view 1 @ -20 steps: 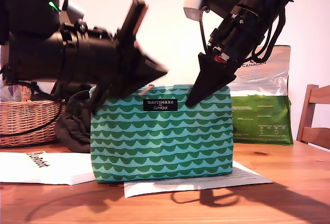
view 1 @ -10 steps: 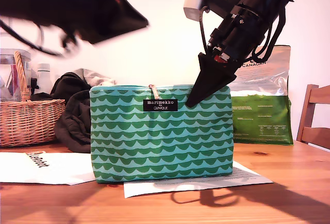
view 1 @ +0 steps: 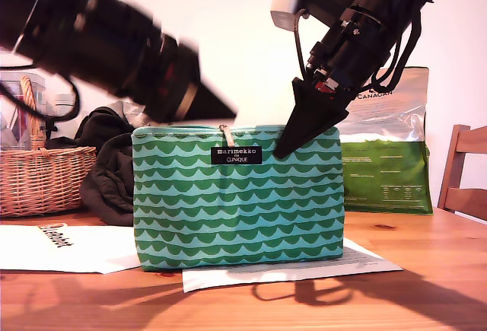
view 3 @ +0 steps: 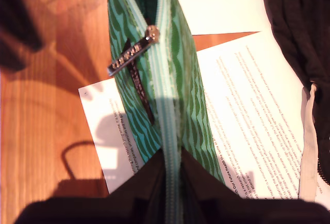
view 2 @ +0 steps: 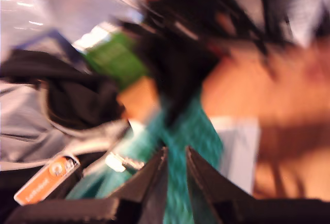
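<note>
Pouch (view 1: 237,209) top edge clamped in my second gripper (view 3: 169,157); my first gripper (view 2: 174,152) blurred above it, grasp indeterminable

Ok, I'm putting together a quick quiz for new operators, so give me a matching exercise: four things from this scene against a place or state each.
1 green wave-patterned fabric pouch
2 woven wicker basket
3 green-and-white printed bag
4 my second gripper

A at the exterior view's left edge
B behind the pouch, on the exterior view's right
C upright on white printed paper
D shut on the pouch's top edge

Pairs: 1-C, 2-A, 3-B, 4-D
</note>
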